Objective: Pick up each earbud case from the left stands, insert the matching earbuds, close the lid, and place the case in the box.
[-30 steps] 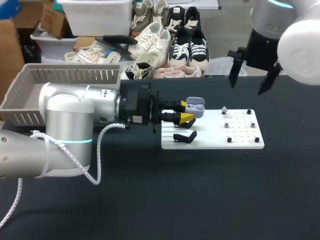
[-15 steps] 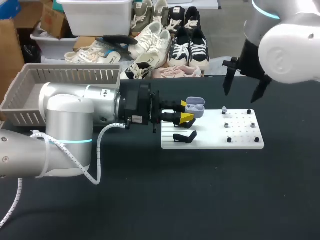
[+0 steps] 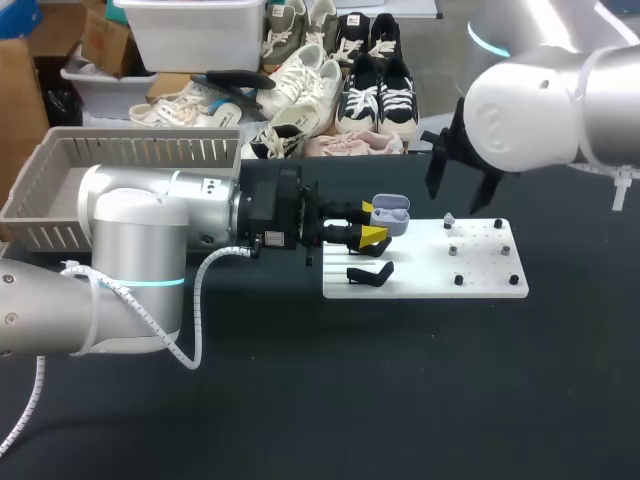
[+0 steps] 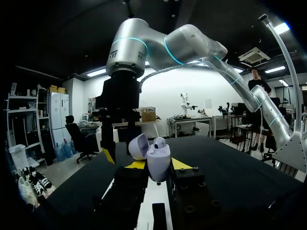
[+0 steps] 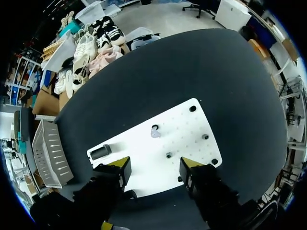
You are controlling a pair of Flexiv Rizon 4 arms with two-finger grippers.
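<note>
My left hand (image 3: 372, 226) is near the middle of the head view. It is squeezing the small pale purple earbud case (image 3: 391, 212) from two sides. The case stands up with its lid tipped open, over the left end of the flat white board with black pegs (image 3: 420, 282). In my left wrist view a little white thing peeks out of the top of the case. I think it is one earbud, but I am not sure.

My right hand (image 3: 458, 190) hangs in the upper right of the head view, above the far edge of the board. Its two fingers are spread wide and hold nothing. The tiny pale earbud (image 3: 449, 217) stands on the board, just below this hand in the picture. In my right wrist view it sits ahead of my fingers, about in line with the gap between them.

So the right hand is the nearer one to the earbud, and the left hand is busy with the case. I think the next job is for the right hand to go down and pinch the earbud. Then it can carry it toward the left of the picture, to the open case close by. The earbud is very small, so the fingers must line up well or it could tip over or slip.

The grey plastic basket (image 3: 60, 165) waits in the upper left, well away from the case, at the edge of the black counter (image 3: 400, 400).
</note>
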